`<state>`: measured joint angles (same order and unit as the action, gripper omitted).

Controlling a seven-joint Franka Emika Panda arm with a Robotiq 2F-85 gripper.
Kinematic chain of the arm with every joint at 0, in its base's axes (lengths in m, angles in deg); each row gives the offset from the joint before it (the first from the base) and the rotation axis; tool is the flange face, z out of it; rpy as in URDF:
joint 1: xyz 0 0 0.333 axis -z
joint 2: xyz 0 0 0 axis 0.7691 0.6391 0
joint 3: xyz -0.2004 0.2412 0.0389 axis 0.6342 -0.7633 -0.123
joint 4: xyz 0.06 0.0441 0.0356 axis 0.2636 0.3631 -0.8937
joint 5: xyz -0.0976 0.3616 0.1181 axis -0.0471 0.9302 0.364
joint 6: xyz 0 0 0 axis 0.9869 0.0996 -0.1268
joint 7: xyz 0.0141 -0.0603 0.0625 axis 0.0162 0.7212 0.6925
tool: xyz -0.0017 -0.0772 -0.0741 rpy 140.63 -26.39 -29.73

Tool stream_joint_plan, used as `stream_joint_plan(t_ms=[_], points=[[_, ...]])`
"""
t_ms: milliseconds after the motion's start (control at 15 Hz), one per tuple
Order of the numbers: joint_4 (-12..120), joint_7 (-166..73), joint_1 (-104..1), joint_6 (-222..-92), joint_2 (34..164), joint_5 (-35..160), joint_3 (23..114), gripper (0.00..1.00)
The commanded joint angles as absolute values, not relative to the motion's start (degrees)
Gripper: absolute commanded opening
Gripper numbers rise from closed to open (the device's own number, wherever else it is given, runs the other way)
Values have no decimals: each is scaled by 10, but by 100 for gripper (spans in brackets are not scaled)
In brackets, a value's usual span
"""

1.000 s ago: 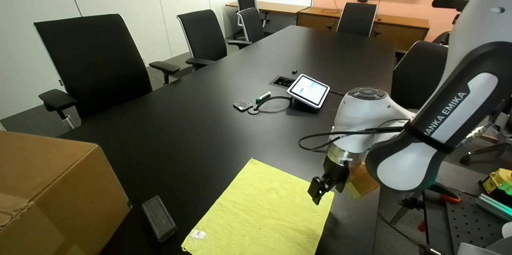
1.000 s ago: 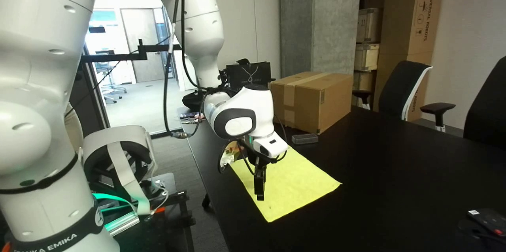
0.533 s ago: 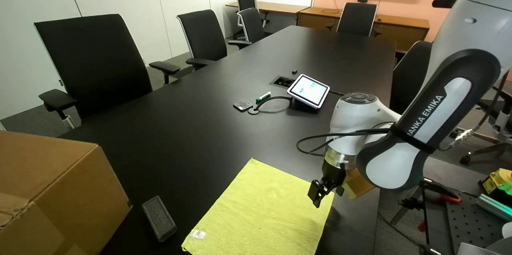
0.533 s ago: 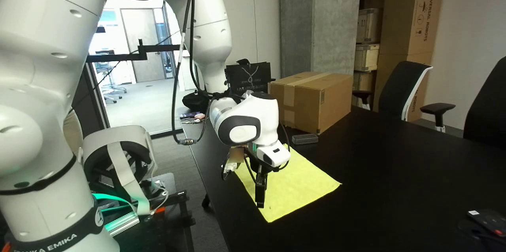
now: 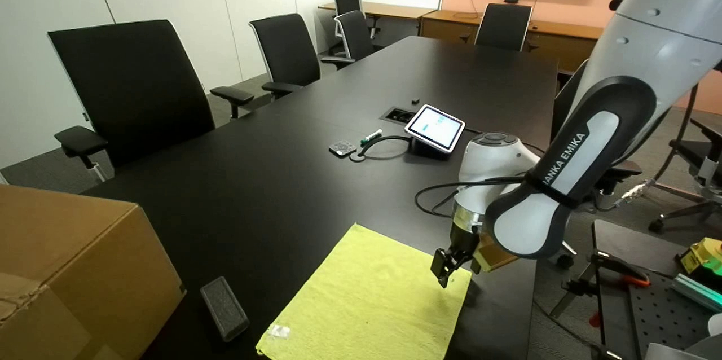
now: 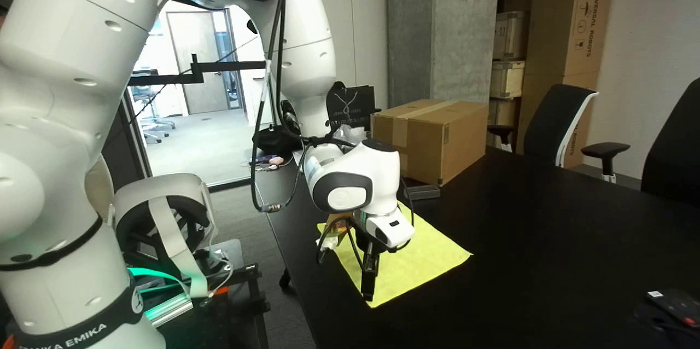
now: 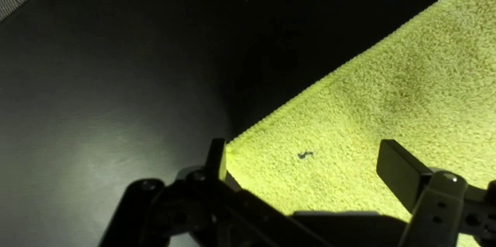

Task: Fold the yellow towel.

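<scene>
Gripper [image 7: 303,158], spread and holding nothing, has just shifted nearer and rightward in an exterior view to the near corner of the yellow towel [image 6: 421,256], which lies flat and unmoved on the black table [image 6: 547,239], suggesting a corner grasp next, folding not yet begun.

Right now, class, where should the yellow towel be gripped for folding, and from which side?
I'd pinch the corner by the open jaws, coming down from above. The yellow towel looks spread flat on the black table, so no raised side offers an easier hold. In the wrist view that corner shows beside one jaw, with the towel across the gap, so closing should gather it.
</scene>
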<state>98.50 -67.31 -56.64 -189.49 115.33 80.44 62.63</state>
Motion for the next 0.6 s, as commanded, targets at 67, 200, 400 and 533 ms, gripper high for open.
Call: stream_joint_plan(t_ms=[67, 200, 400, 533], points=[[959, -644, -540, -1889, 1180, 825, 610, 100], [952, -643, -538, -1888, 1191, 825, 611, 100], [946, -643, -538, -1889, 1204, 823, 616, 100], [944, -642, -537, -1889, 1206, 822, 617, 100]])
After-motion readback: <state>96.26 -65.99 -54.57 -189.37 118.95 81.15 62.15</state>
